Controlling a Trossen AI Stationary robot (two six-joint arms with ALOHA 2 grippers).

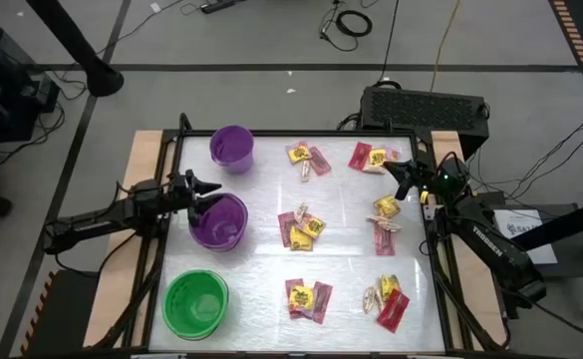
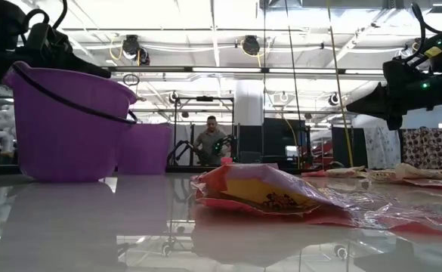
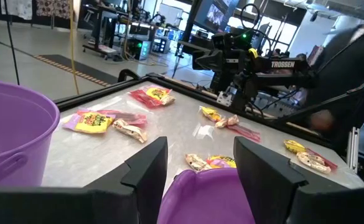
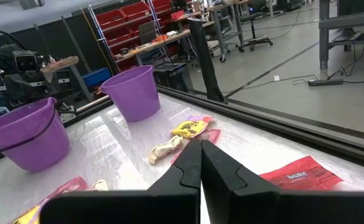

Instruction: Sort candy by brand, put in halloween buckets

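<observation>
Candy in six loose clusters across the white table [image 1: 261, 254], right of the buckets: yellow packets [image 1: 300, 237], pink-red packets [image 1: 392, 311], pale tan pieces [image 1: 372, 297]. None seen inside a bucket. Small purple bucket [image 1: 232, 148] at far left, wider purple bucket [image 1: 218, 220] mid-left, green bucket [image 1: 195, 302] near left. Left gripper [image 1: 206, 188] hovers at the wider purple bucket's rim, fingers [image 3: 145, 165] spread, holding nothing. Right gripper [image 1: 396, 170] above the far-right candy, fingers [image 4: 188, 167] pressed together, empty.
</observation>
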